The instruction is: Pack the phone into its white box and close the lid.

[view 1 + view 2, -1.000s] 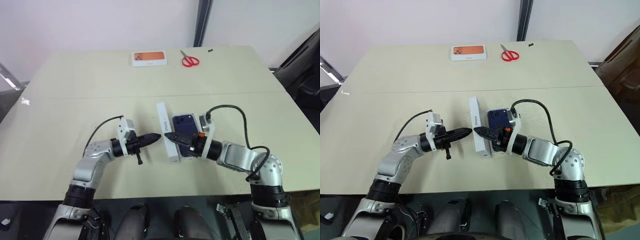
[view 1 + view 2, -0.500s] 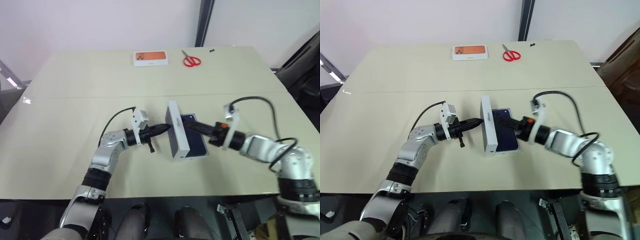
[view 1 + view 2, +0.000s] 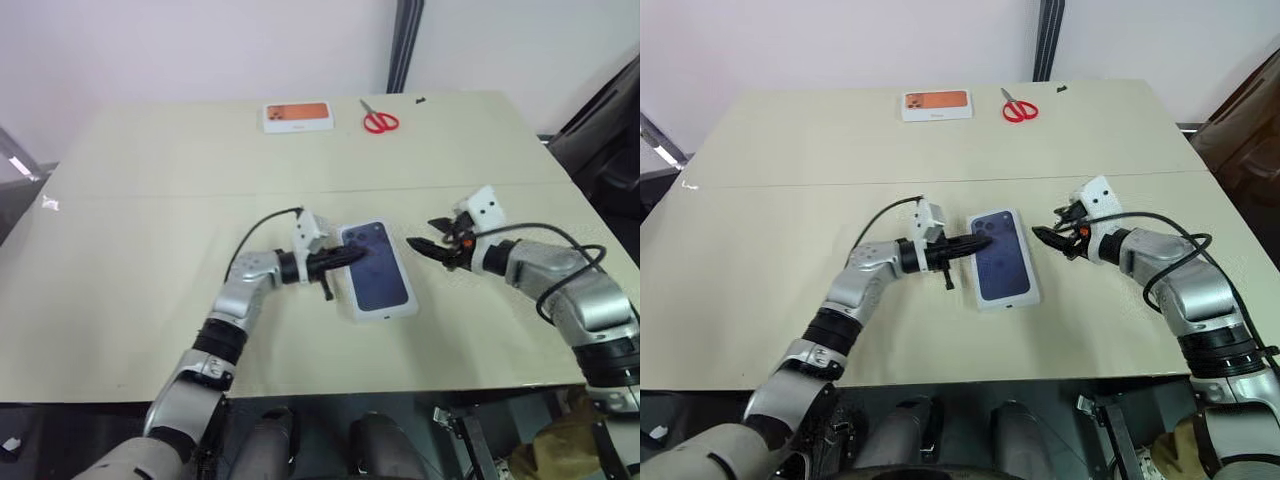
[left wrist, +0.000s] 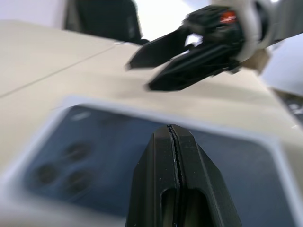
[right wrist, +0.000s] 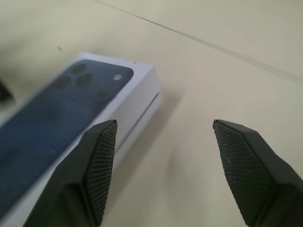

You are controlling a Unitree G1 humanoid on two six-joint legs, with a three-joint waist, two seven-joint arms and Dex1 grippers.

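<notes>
The lid (image 3: 380, 268), white with a dark blue phone picture facing up, lies flat over the white box (image 5: 142, 116) in the middle of the table. A thin seam on the side shows where one sits over the other. The phone is hidden under the lid. My left gripper (image 3: 353, 257) is shut, pointing right, with its tip over the lid's camera corner (image 4: 57, 163). My right gripper (image 3: 1043, 236) is open just right of the box, holding nothing and apart from the box. Its fingers (image 5: 99, 156) frame bare table beside the box.
An orange-printed white box (image 3: 297, 116) and red scissors (image 3: 379, 121) lie at the far edge of the beige table (image 3: 150, 190). A seam crosses the table behind the box. Dark chairs stand off the right side.
The lid, standing on its long edge before, now lies flat on the box. My right gripper opened, rolled and drew back to the right. My left gripper moved right onto the lid.
</notes>
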